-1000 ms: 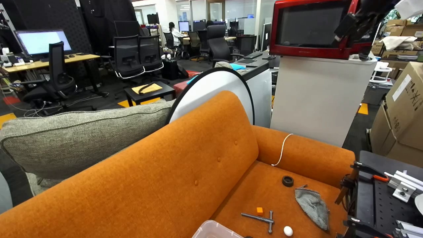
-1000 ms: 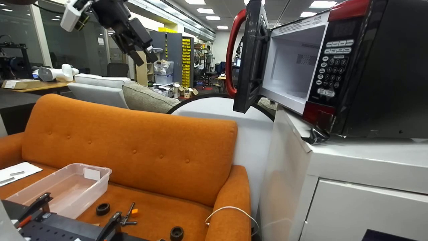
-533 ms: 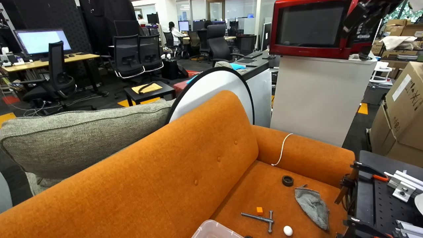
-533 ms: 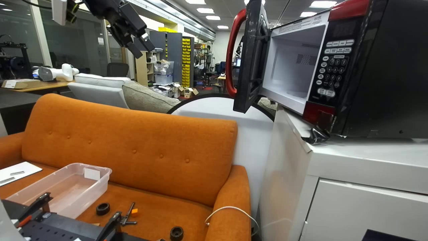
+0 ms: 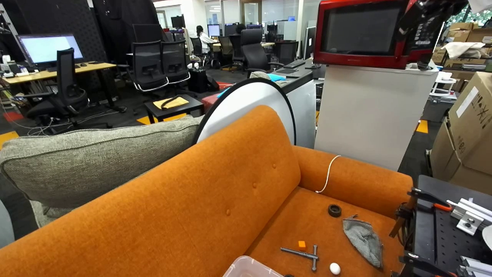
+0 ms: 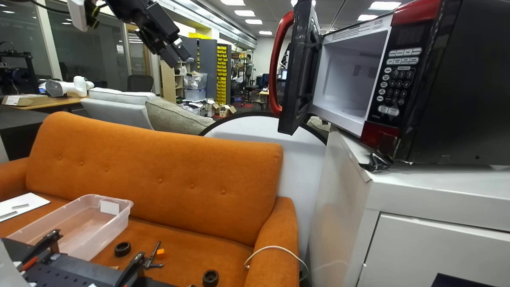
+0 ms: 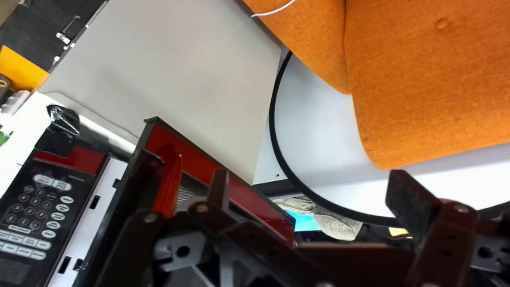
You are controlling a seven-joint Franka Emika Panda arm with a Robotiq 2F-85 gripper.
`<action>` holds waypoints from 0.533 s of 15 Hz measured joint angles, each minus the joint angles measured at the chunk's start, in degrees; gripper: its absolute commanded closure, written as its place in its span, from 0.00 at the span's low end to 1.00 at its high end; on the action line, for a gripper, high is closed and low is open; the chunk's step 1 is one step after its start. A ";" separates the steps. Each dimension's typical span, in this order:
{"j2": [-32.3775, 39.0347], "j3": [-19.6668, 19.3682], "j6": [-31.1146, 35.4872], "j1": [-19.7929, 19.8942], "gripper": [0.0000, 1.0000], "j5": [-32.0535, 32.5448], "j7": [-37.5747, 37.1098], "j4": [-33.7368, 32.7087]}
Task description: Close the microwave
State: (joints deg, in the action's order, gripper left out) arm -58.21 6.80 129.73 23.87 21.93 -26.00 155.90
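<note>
The red microwave (image 6: pixel 420 10) stands with its door (image 6: pixel 299 75) swung wide open and its white inside showing. The curved red handle (image 6: pixel 279 63) is on the door's outer face. The dark door glass (image 5: pixel 357 30) faces the camera in an exterior view. My gripper (image 6: pixel 178 56) is in the air on the door's outer side, apart from it. In an exterior view the gripper (image 5: pixel 403 29) overlaps the door's handle side. In the wrist view the gripper (image 7: pixel 310 187) is open, its fingers wide apart with nothing between; the handle (image 7: pixel 170 179) shows beyond the left finger.
The microwave stands on a tall white cabinet (image 6: pixel 438 191). An orange sofa (image 6: pixel 159 167) is below, with a round white black-rimmed panel (image 6: pixel 247 127) behind it. A clear plastic bin (image 6: pixel 79 223) sits on the seat. A black table with clamps (image 5: pixel 430 238) stands in front.
My gripper has risen a little and turned, with its fingers looking closer together in an exterior view. The microwave and its open door have not moved.
</note>
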 measured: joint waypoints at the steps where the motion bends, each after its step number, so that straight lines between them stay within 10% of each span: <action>1: 0.42 -0.26 1.44 1.55 0.00 0.73 -1.09 -0.01; 8: 5.31 -0.80 8.98 14.71 0.00 5.65 -7.15 -1.33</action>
State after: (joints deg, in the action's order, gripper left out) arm -52.90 6.00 138.71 38.58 27.58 -33.15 154.57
